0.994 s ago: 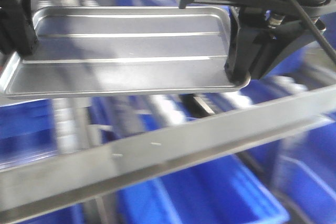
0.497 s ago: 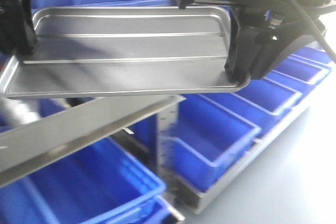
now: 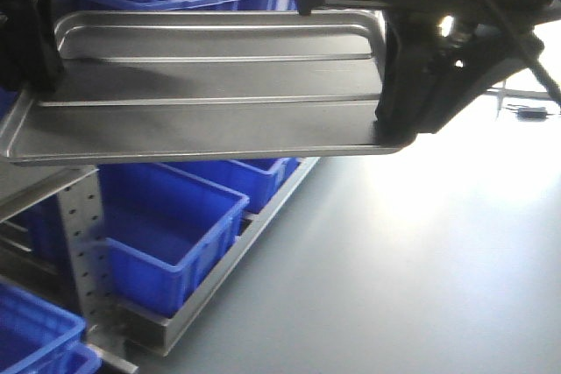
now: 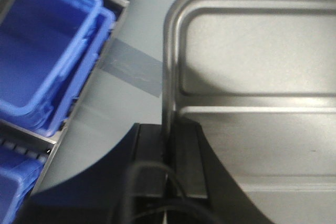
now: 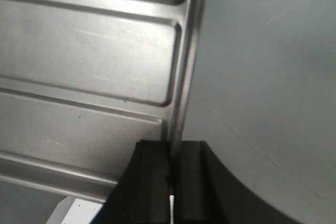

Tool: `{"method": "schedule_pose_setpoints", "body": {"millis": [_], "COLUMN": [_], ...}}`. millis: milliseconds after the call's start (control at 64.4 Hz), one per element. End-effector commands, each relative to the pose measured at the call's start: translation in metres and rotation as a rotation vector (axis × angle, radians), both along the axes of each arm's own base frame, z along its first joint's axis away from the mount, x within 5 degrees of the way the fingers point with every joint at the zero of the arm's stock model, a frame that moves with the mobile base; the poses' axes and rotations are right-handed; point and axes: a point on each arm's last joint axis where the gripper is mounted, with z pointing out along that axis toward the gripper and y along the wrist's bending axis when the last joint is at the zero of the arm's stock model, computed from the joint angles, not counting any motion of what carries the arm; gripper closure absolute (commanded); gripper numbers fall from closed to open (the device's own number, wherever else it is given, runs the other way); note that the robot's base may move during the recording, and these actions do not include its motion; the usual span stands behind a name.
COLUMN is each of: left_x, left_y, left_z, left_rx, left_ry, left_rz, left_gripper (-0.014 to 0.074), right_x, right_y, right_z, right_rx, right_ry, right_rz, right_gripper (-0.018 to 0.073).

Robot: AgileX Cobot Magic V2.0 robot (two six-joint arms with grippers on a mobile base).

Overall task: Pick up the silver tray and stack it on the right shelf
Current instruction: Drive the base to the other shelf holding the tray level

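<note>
We're holding the silver tray (image 3: pixel 219 85) up in the air w/ both grippers, one on each short end.

Left gripper (image 4: pixel 170 148) is pinching the tray's left rim, its jaws pressing on either side of the lip. Right gripper (image 5: pixel 172 169) is clamping the tray's right rim the same way. The tray is sitting approx. level, open side up, w/ its two ribs running lengthwise. Below the tray's left half we're seeing blue bins (image 3: pixel 171 234) sitting in a low steel rack. A perforated upright (image 3: pixel 83 243) is standing under the tray's front-left corner, and a steel bar (image 3: pixel 35 186) is showing just below that edge; we can't tell whether they're touching. Below the tray's right half, grey floor (image 3: pixel 421 260) is showing.
</note>
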Motion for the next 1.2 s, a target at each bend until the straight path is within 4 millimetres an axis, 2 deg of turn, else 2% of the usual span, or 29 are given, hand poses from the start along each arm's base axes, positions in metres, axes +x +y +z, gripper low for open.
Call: {"method": "schedule_pose_setpoints", "body": {"millis": [0,1180], "left_x": [0.0002,0.0001], "left_y": [0.0003,0.0004], "left_z": [0.02,0.0199], "left_rx": [-0.025,-0.024], "left_ry": [-0.091,-0.089], "left_rz": [-0.022,-0.021], "left_gripper": [0.0689,0.0689], "right_x": [0.0002,0.0002], "right_y": [-0.0016,-0.0016], "right_z": [0.0211,0.0211], "right_rx": [0.033,0.033], "right_ry": [-0.094,-0.094], "right_rz": [0.029,0.029], "right_gripper": [0.0501,0.0501]}}
